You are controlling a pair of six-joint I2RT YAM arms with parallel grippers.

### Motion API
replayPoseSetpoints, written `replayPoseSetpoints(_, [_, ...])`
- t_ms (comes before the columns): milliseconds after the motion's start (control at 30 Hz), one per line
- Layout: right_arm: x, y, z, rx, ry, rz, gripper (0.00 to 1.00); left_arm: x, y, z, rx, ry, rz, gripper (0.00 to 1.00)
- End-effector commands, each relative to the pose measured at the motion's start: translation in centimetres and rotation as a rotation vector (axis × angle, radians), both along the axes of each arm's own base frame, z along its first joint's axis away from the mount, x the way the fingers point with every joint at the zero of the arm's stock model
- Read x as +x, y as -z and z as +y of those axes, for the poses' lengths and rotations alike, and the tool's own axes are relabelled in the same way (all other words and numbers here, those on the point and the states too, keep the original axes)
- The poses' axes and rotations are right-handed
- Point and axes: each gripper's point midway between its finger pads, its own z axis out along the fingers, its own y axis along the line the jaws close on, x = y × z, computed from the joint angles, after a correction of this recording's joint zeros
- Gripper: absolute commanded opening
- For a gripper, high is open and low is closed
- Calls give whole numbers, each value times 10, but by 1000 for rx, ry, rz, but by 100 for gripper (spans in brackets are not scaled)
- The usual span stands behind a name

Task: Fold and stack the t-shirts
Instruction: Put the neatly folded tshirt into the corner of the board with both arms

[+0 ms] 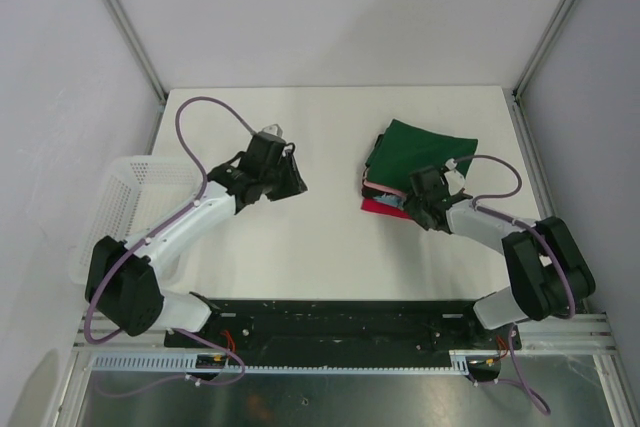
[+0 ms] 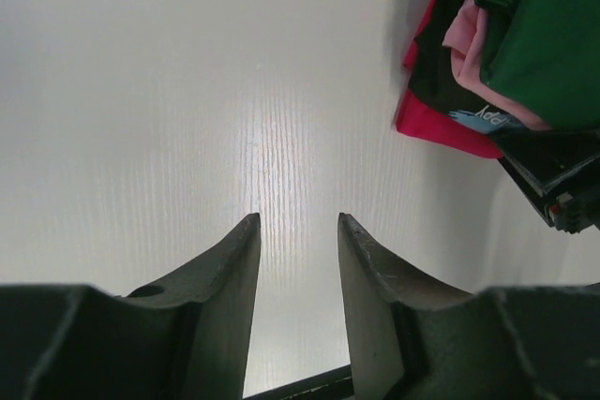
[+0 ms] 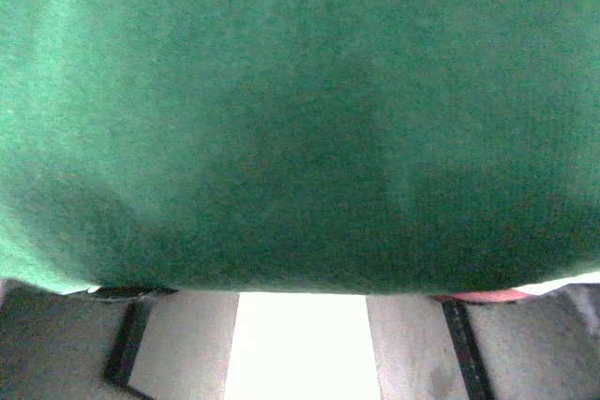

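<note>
While the left gripper hangs with jaws parted left of the t-shirt stack, the dark green t-shirt lies atop it. The right gripper sits at the stack's near edge, its fingertips hidden under green cloth, but its jaws are parted.

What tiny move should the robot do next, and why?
Probably ease the right tool back from the pile. The green t-shirt already lies folded on top of the other folded t-shirts. The right tool's fingers look spread, with bare table showing between them. The left tool is open and holds nothing.
</note>
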Motion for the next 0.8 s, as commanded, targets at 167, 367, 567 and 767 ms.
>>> replayPoseSetpoints(167, [48,-3,-36,85,184,-108,53,8,-12,1,-24,22,-53,43])
replayPoseSetpoints(367, [75,-7,-78,143,290,-152,53,14,-12,4,-23,23,-54,42])
replayPoseSetpoints(567, [114,-10,-89,149,296,-168,53,21,-9,5,-30,24,-45,42])
replayPoseSetpoints(767, [146,-8,-93,151,287,-167,53,28,-7,4,-31,32,-35,42])
